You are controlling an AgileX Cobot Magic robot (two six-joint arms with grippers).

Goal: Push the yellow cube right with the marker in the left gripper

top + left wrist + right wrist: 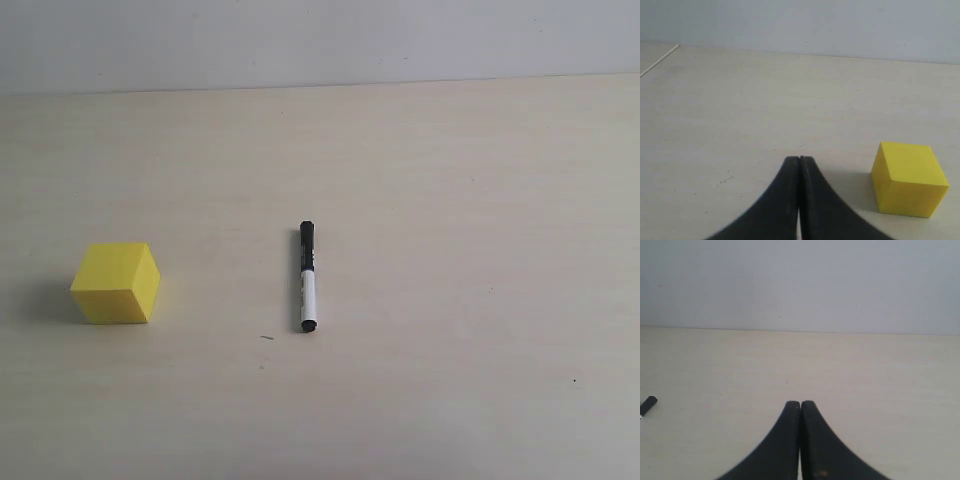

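Your left claw (799,161) is pinched shut, empty. The marker (307,277), centre frame, looks light, stiff, slick: take its white barrel midway.

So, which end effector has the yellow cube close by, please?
The left end effector: the yellow cube sits in its view, off to the right; the right end effector sees only part of the marker.

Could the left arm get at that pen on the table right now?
Probably yes: the marker lies in the open, well apart from the yellow cube. But the left end effector is shut and would need opening.
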